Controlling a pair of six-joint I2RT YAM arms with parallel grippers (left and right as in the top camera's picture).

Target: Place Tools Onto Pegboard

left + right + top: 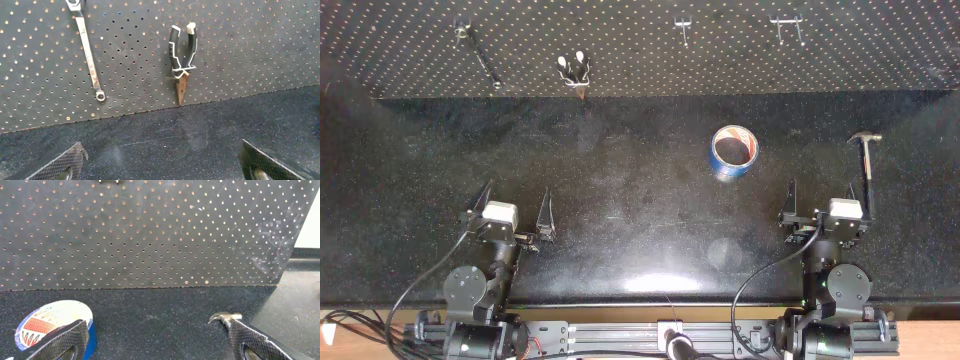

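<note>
top view: the pegboard (620, 40) stands along the far edge of the black table (620, 190). a wrench (478, 55) hangs tilted on the pegboard's left part, and pliers (576, 72) hang just right of it, nose down near the pegboard's lower edge. two bare hooks (683, 30) sit on its right part. a roll of tape (734, 152) lies on the table in front of the pegboard, below the hooks. a hammer (866, 165) lies further right, its head toward the pegboard. the left gripper (515, 200) and the right gripper (822, 195) are well apart from the pegboard, both spread wide and holding nothing.

left wrist view: the wrench (87, 47) and pliers (181, 57) hang on the pegboard (250, 45); the pliers' nose reaches its lower edge. the left gripper (162, 165) is released, with bare table between its fingers (60, 162).

right wrist view: the roll of tape (50, 322) lies flat in front of the pegboard (150, 240), just beside one finger. the hammer (225, 316) shows its head beside the other finger; it seems the handle is hidden behind it. the right gripper (155, 345) is released too.
</note>
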